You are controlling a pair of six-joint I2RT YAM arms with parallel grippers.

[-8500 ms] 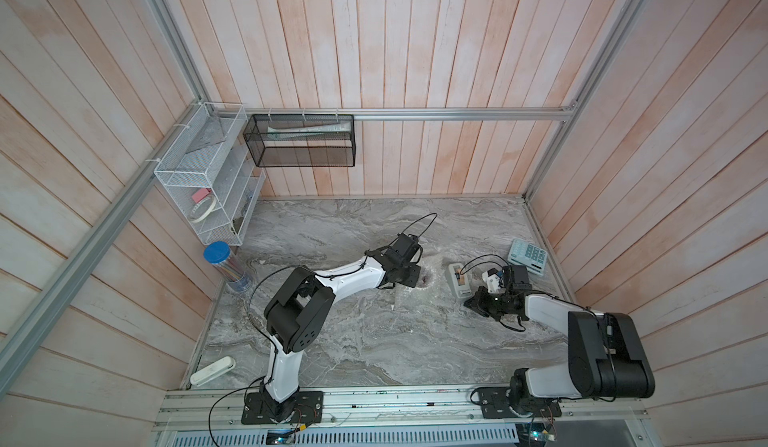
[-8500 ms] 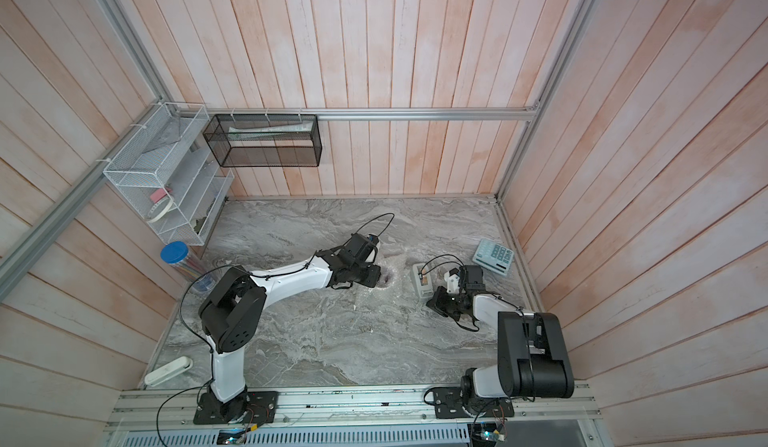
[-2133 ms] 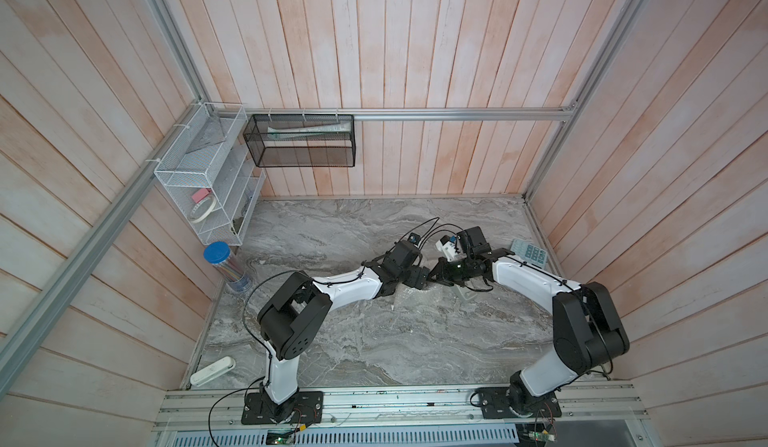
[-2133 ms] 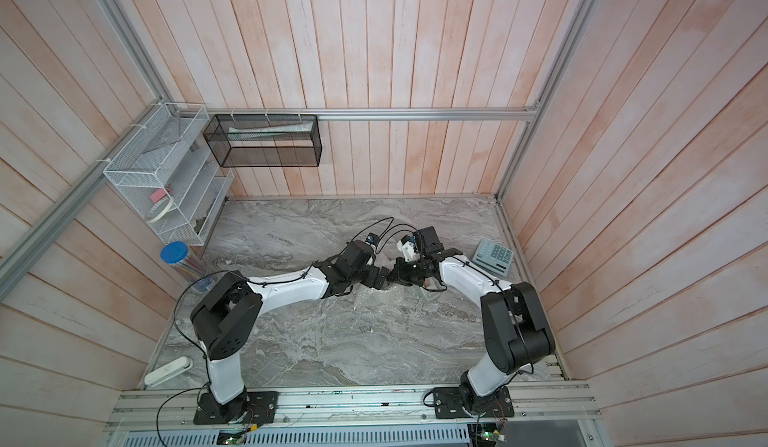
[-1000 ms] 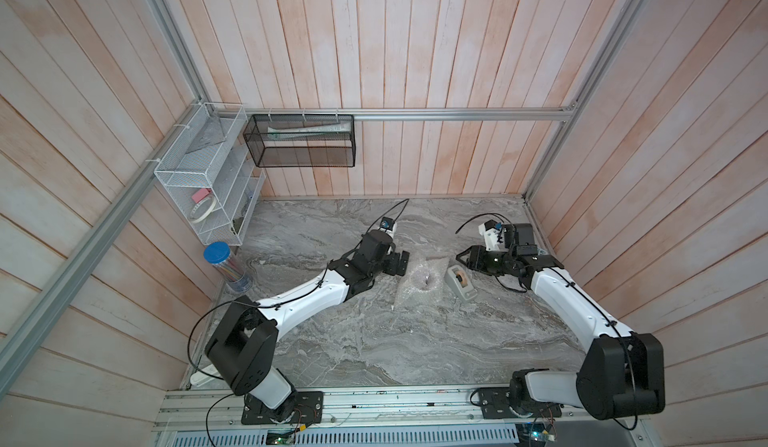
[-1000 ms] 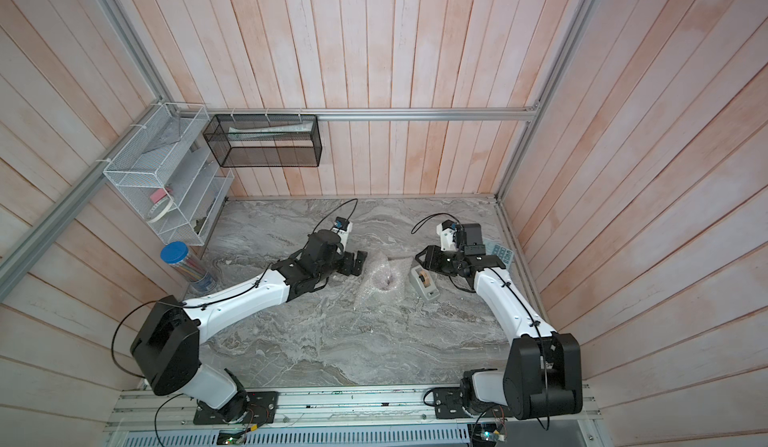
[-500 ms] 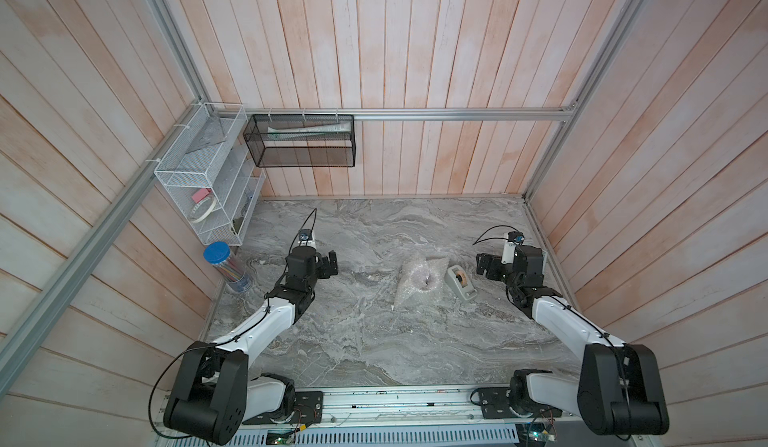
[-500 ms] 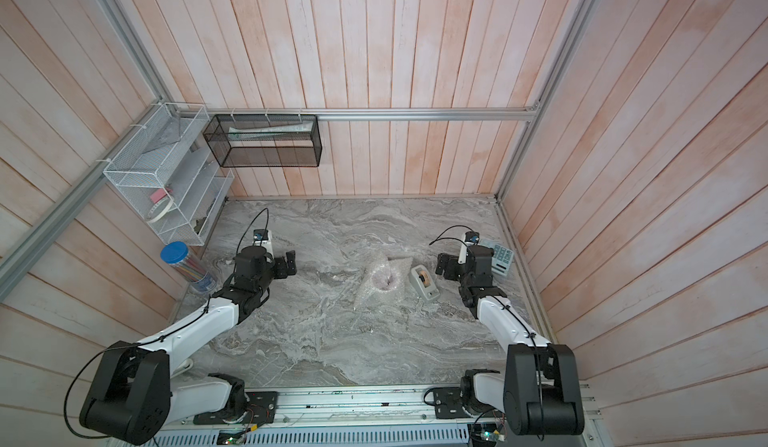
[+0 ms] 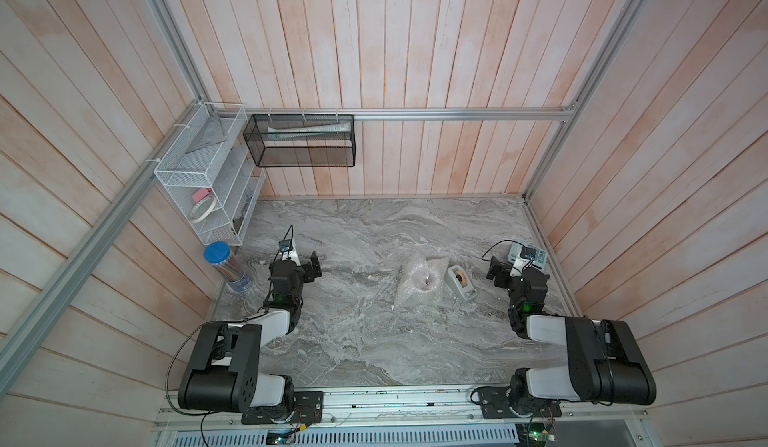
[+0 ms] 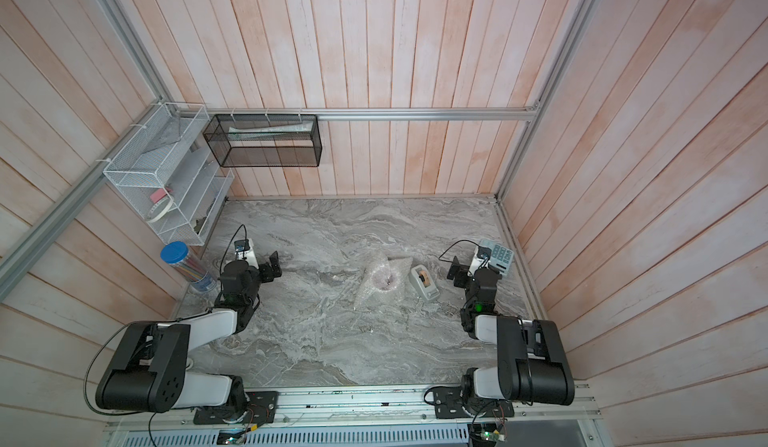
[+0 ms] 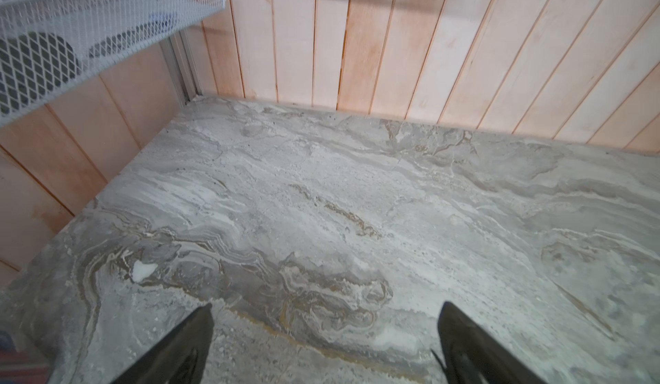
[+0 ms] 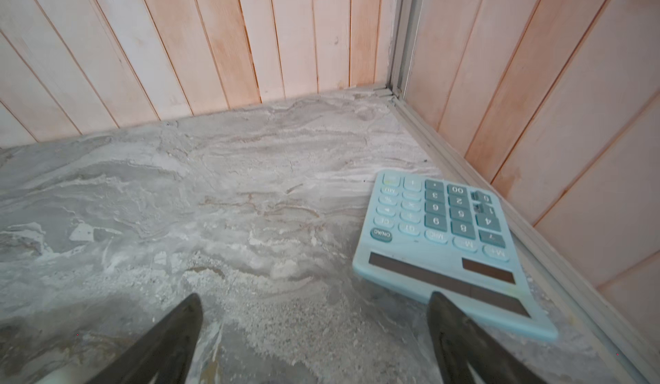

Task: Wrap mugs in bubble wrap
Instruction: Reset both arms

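In both top views the arms have drawn right back from the middle of the surface (image 9: 374,341), where a couple of seconds ago both worked close over the bundle. Now each is folded near its own base, the left tool (image 9: 311,267) by the pen jar (image 9: 227,267) and the right tool (image 9: 496,272) just beside the calculator (image 9: 528,253), both well apart from the work. The bubble wrap (image 9: 417,287) lies alone at mid-surface as a crumpled, roughly cone-shaped parcel, whitish and dimpled. The mug (image 9: 428,283) inside it shows only as a dim round reddish patch through the film, and the grey wedge-shaped tape dispenser (image 9: 460,283) sits just beside it on the right arm's side. I judge that this letting go and retreat means the wrapping is done or nearly so, though whether the loose tail is taped down is too small to tell. In the left wrist view the left tool (image 11: 325,307) has its two dark tapered fingers spread wide with nothing between them, over bare, veined grey stone-look surface, with a white wire basket (image 11: 89,25) on the plank wall. In the right wrist view the right tool (image 12: 314,295) is likewise spread and empty, one finger overlapping the pale blue plastic calculator's edge in the picture. Neither mug nor wrap shows there.
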